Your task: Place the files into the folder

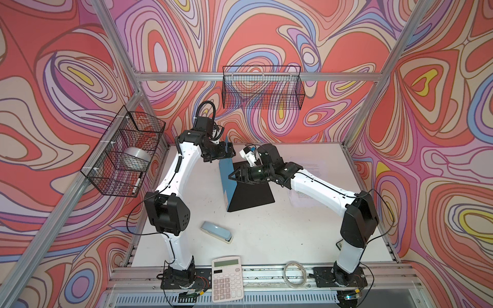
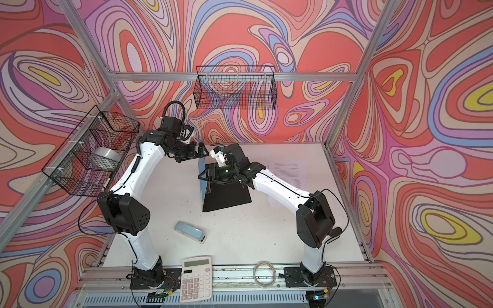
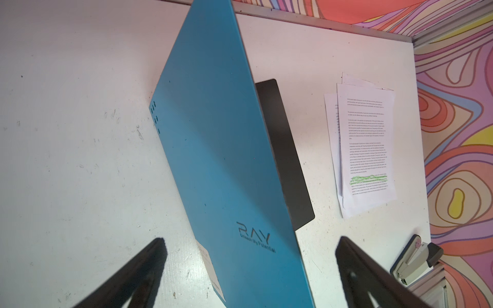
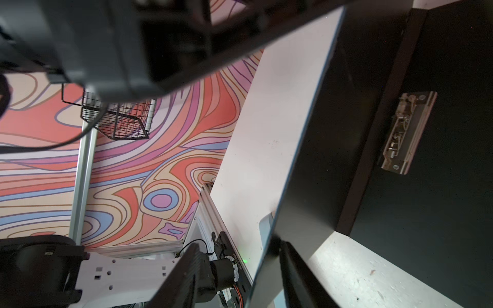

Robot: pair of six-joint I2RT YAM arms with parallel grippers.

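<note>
Two robot arms meet at the folder point(image 1: 250, 196) near the middle of the white table point(image 1: 266, 240). We see the folder open like a book. One cover lies flat with its black inside facing up, and the other stands nearly upright from the spine, its bright blue outside facing the left arm. In the left wrist view that blue face carries "RAY" lettering and a white label sticker point(image 3: 210, 268). In the right wrist view a metal clip point(image 4: 406, 133) sits on the black inside.

The left gripper point(image 3: 252, 240) hovers at the far top of the upright cover with its jaws spread wide, one finger on each side, and we see neither touching it. The right gripper point(image 4: 238, 244) reaches in from the right. Its jaws stand partly apart around the cover's edge, with a clear gap on the outer side, so it is not clamped.

The files point(image 3: 365, 149), a thin fanned stack of printed sheets with green highlighted lines, lie flat on the table to the right of the folder, partly under the right arm in both top views.

A blue-grey stapler point(image 1: 216, 231) lies in front of the folder. A white calculator point(image 1: 227, 278) and a clear tape ring point(image 1: 294, 273) sit at the front edge.
</note>
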